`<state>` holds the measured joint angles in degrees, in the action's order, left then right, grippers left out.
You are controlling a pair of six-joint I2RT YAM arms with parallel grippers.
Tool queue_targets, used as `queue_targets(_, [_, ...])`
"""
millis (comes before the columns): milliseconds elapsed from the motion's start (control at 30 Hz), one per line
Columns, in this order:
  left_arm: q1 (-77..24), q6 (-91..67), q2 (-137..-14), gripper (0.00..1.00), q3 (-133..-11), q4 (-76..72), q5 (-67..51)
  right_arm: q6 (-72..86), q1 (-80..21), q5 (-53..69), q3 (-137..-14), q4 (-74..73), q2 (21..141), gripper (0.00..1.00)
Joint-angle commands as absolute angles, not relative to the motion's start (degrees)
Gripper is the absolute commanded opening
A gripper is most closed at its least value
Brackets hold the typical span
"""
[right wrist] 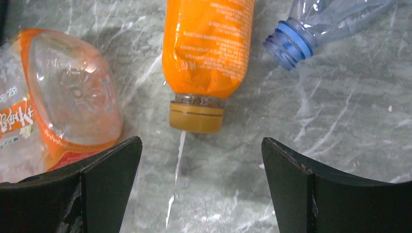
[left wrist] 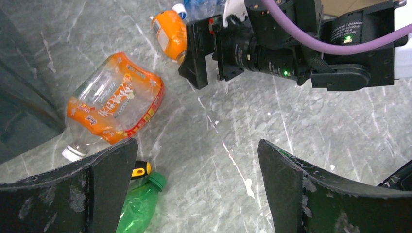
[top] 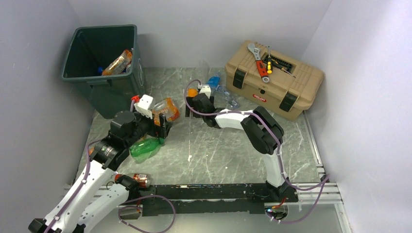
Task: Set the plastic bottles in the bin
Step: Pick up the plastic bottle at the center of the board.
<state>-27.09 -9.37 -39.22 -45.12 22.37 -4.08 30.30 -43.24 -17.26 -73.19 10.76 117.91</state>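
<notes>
The dark green bin (top: 99, 73) stands at the far left with an orange-labelled bottle (top: 118, 62) inside. My left gripper (left wrist: 197, 160) is open and empty over bare table. A crushed clear bottle with an orange label (left wrist: 114, 99) lies just ahead-left of it, and a green bottle (left wrist: 141, 204) lies under its left finger. My right gripper (right wrist: 201, 155) is open and empty, facing the cap of a small orange bottle (right wrist: 209, 43), which is outside the jaws. A clear bottle with a blue neck ring (right wrist: 311, 24) lies to its right. Another small bottle (top: 142, 180) lies by the left arm's base.
A tan toolbox (top: 286, 87) with a wrench and screwdrivers on its lid stands at the back right. A yellow-and-black screwdriver handle (left wrist: 141, 169) lies by the green bottle's cap. The two grippers (top: 163, 127) (top: 192, 104) are close together. Walls enclose the table.
</notes>
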Motion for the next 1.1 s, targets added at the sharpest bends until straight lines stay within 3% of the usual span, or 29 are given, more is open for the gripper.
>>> queue_targets(0, [-27.14,-10.07,-39.59,0.99,-47.11,23.05,-2.31,30.94,-42.23,-17.73,-77.51,13.35,120.17,0.97])
queue_targets(567, [-27.09,-9.83,-39.11,0.99,-47.02,23.38,-0.35,28.78,-41.04,-14.24,-82.27,14.04,126.47,0.66])
queue_targets(733, [-27.15,-9.76,-38.93,0.98,-47.02,23.57,-0.18,28.28,-41.04,-13.75,-81.25,14.56,125.95,0.47])
queue_targets(1067, [-27.07,-9.58,-37.15,0.97,-46.43,22.48,-0.15,29.22,-41.77,-11.74,-59.67,18.81,102.68,0.13])
